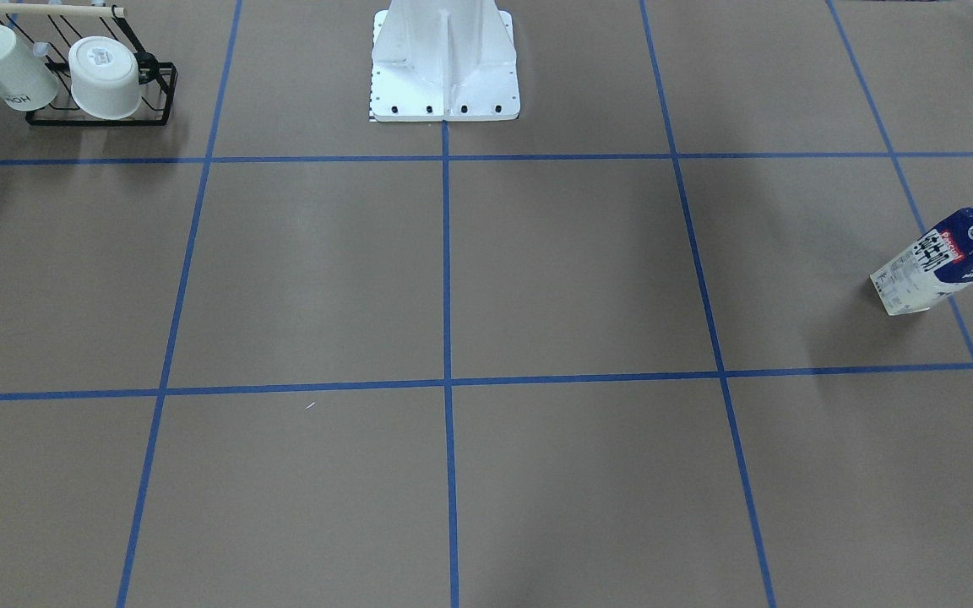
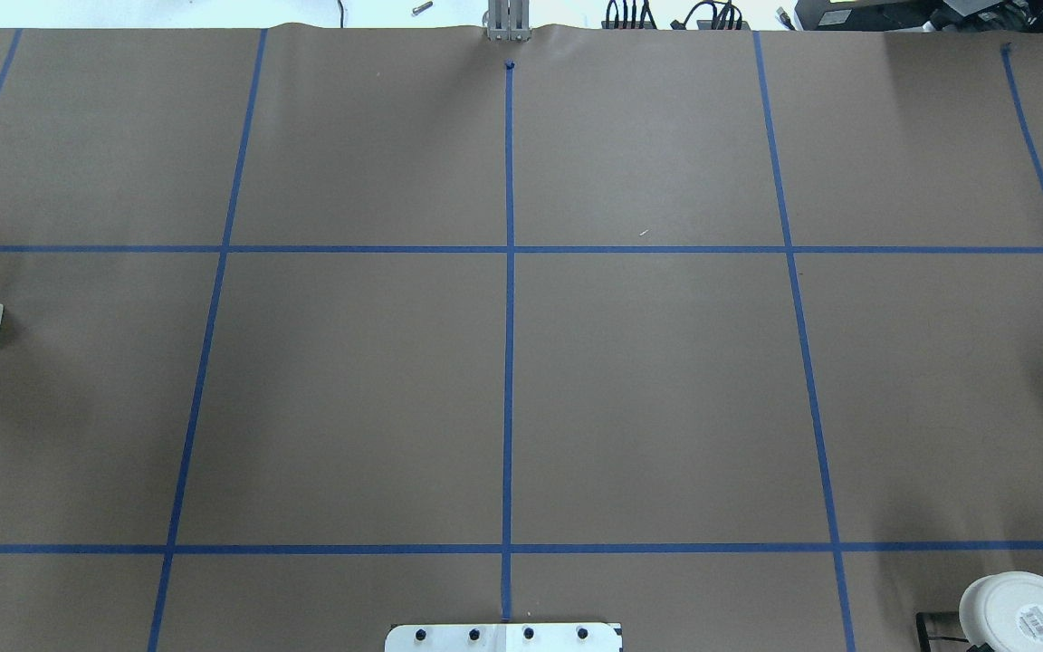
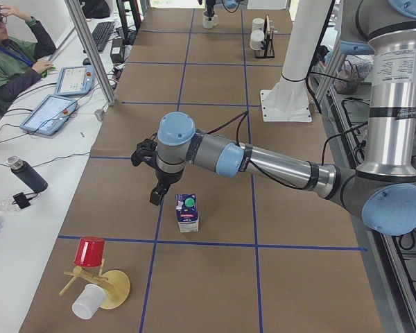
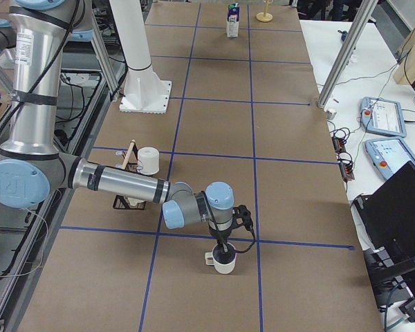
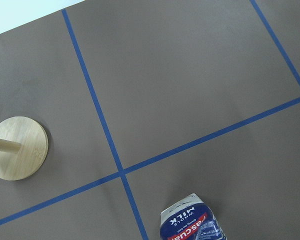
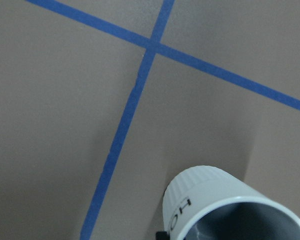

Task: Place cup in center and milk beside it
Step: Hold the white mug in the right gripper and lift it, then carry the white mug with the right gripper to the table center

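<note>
The cup, a white mug with a small handle and a grey inside, stands on the brown paper near the table's right end. The right wrist view shows dark letters on its side. My right gripper hangs right over its mouth, fingertips at the rim; it is nearly shut and closing. The milk stands upright near the left end, and also shows in the front-facing view. My left gripper hovers just beside it, state unclear. The center is bare.
A black wire rack near the robot base holds a lettered mug and a stickered cup. A wooden stand with a red cup and a white cup sits beyond the milk. An operator sits alongside.
</note>
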Available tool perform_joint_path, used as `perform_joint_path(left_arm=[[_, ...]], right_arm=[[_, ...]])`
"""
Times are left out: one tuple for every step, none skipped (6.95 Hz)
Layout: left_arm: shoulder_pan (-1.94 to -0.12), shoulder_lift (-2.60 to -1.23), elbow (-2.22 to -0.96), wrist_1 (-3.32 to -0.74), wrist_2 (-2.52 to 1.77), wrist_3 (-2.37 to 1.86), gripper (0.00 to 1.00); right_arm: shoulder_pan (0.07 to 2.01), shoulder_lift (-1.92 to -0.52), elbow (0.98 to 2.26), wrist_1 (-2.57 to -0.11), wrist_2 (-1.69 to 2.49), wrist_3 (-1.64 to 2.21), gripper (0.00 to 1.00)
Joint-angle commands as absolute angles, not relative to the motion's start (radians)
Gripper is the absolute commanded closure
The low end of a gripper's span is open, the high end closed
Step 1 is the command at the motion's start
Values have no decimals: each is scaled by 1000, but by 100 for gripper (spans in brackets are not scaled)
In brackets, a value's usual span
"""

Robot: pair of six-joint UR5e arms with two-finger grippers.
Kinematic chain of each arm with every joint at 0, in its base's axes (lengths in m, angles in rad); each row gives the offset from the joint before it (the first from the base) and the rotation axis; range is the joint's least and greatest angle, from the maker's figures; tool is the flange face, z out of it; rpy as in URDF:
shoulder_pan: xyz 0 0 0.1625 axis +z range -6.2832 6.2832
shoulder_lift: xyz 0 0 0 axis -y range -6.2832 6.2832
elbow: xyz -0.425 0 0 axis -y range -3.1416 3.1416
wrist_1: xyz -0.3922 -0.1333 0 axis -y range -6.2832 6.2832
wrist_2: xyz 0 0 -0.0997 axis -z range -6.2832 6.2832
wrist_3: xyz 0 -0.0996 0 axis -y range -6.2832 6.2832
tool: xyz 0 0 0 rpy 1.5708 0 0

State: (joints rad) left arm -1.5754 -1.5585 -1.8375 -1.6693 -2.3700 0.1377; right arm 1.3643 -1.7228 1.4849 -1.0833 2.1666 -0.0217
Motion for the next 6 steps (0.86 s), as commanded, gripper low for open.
perform_joint_path(left_arm=[[-1575, -1559, -1827, -1669, -2370, 137, 1], [-1575, -1559, -1827, -1669, -2370, 137, 1], [-1575, -1557, -1827, -1669, -2370, 137, 1], [-1575, -1555, -1827, -1669, -2370, 137, 1], [-1575, -1555, -1827, -1669, -2370, 137, 1], [-1575, -1555, -1825, -1669, -2370, 137, 1]], right_arm=[[1365, -1701, 1555, -1075, 2174, -20, 100], [1368, -1675, 1615, -1107, 2184, -8, 100], [1368, -1611, 1673, -1223, 2186, -6, 100], [1358, -1510, 1730, -1388, 2186, -5, 100], [1338, -1406, 1759, -1511, 2187, 21, 100], [1278, -1340, 1785, -1537, 2186, 181, 100]])
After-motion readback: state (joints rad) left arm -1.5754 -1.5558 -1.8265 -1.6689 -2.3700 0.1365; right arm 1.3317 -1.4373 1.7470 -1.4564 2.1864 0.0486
